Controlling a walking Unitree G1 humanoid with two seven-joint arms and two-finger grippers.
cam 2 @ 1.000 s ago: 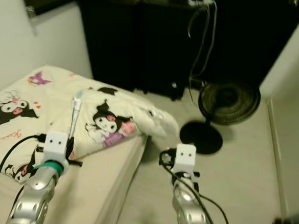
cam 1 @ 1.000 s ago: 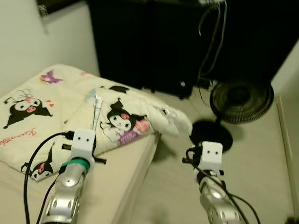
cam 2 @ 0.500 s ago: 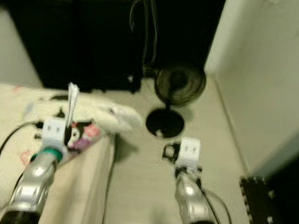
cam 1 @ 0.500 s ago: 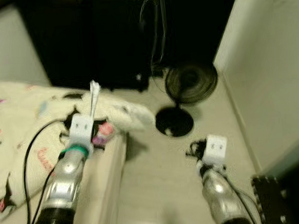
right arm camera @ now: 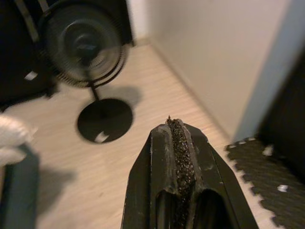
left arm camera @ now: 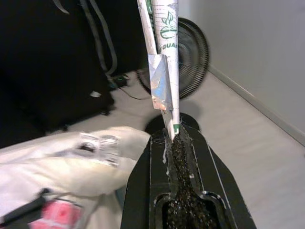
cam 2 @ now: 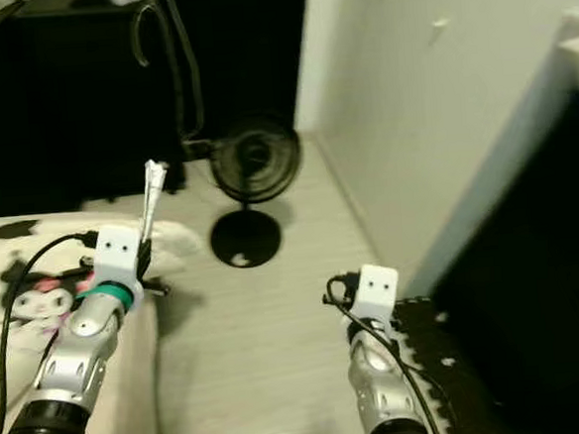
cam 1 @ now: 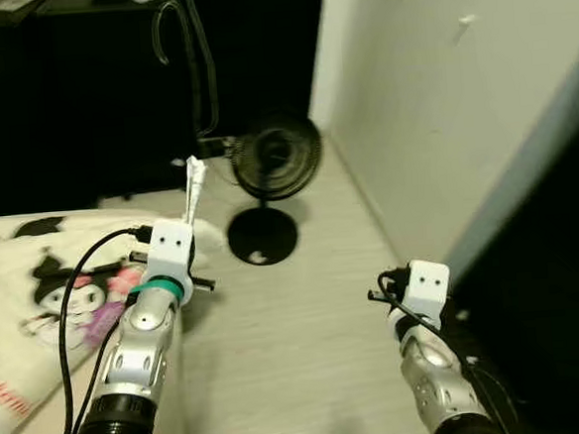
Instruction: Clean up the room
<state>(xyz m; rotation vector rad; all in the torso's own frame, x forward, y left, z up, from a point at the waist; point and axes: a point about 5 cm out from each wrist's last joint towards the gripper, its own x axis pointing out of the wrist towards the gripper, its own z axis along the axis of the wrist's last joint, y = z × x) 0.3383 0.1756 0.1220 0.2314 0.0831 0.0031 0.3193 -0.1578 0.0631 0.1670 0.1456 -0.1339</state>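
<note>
A thin, crumpled white paper wrapper with green print (left arm camera: 162,52) is held upright in the left gripper (left arm camera: 170,138), whose jaws are closed on its lower end; in the head views the wrapper (cam 1: 192,189) is seen standing above the left wrist, beside the edge of a cream bedspread printed with black-and-pink cartoon figures (cam 1: 37,294). The right gripper (right arm camera: 177,131) is carried high over the pale wood-look floor (cam 1: 307,325) with its jaws pressed together and nothing between them. One piece of litter is thus judged to be collected, but not yet disposed of: no bin can be made out. A black pedestal fan with a round base (cam 1: 271,164) stands on the floor by the white wall (cam 1: 440,97), and a dark perforated mat (cam 2: 450,375) lies near the right arm. The carrying and dropping of the wrapper is judged to remain.
</note>
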